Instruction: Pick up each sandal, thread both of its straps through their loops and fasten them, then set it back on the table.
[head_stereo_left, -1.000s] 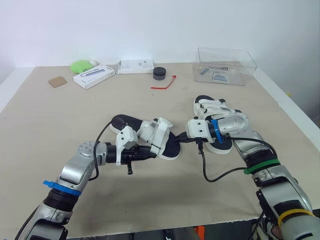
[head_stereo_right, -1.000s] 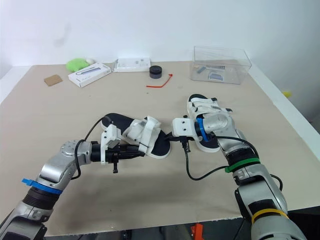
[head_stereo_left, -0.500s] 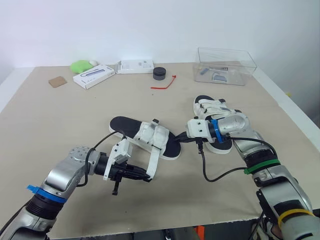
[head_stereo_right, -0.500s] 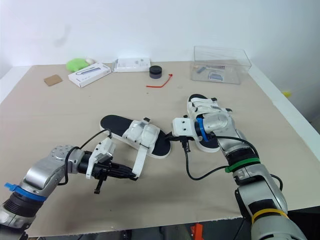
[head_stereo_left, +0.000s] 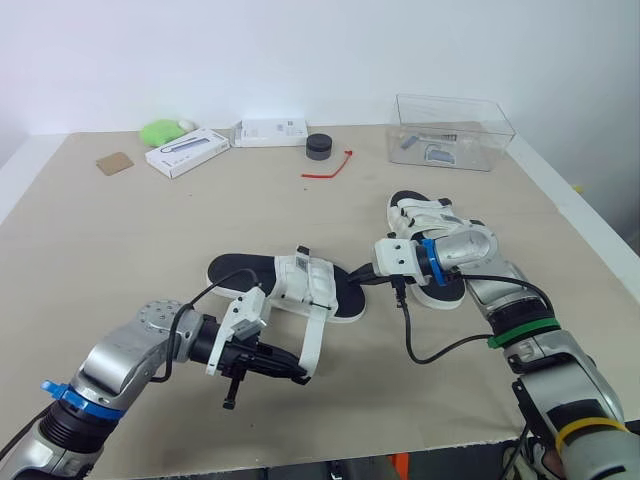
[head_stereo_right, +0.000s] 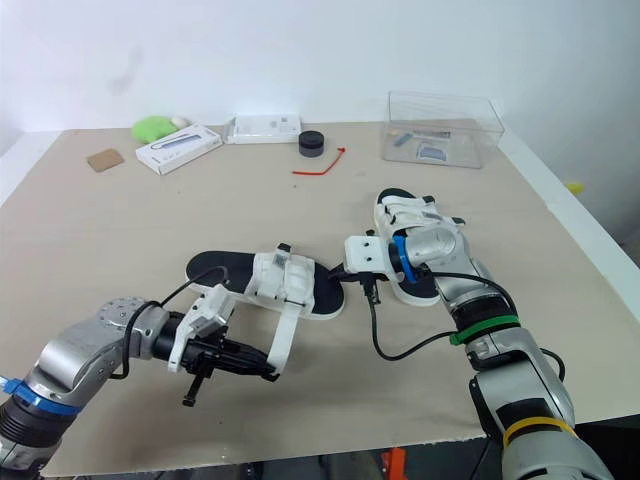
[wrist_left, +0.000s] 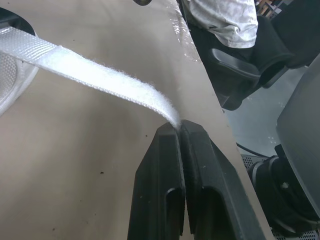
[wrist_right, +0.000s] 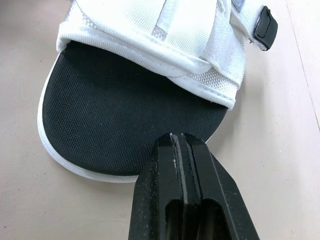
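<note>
Left gripper (wrist_left: 180, 125): my fingers are clamped tight on the very tip of the white strap (wrist_left: 100, 80), nothing else between them.
Strap: it runs in a gentle curve from my left fingertips back to the sandal (head_stereo_left: 290, 285) – I hold the end rather than the middle so the whole length stays free to feed and fold.
Sandal: flat on the table (head_stereo_left: 120, 230) between my two grippers, its toe end at my right fingertips and its upper just beyond my left ones.
Right gripper (wrist_right: 179, 137): fingers pressed together, tips at the toe edge of the black sole (wrist_right: 115, 115). I cannot tell whether the rim is caught between them or only pushed down.
Why the right gripper sits there: I judge it an anchor – with the toe steadied, a pull on the strap tightens it instead of dragging the shoe.
Loop (wrist_right: 265, 27): a black one shows on the far side of the upper from my right fingertips; whether the held strap already passes through its own loop I cannot tell.
Second sandal (head_stereo_left: 425, 225): just behind my right gripper, its straps lying across the top, out of the way.
Step in hand: I take it to be tensioning this strap before pressing it down to fasten.
Risk: the grip is only on the tip, so a sharp tug could slip it.
</note>
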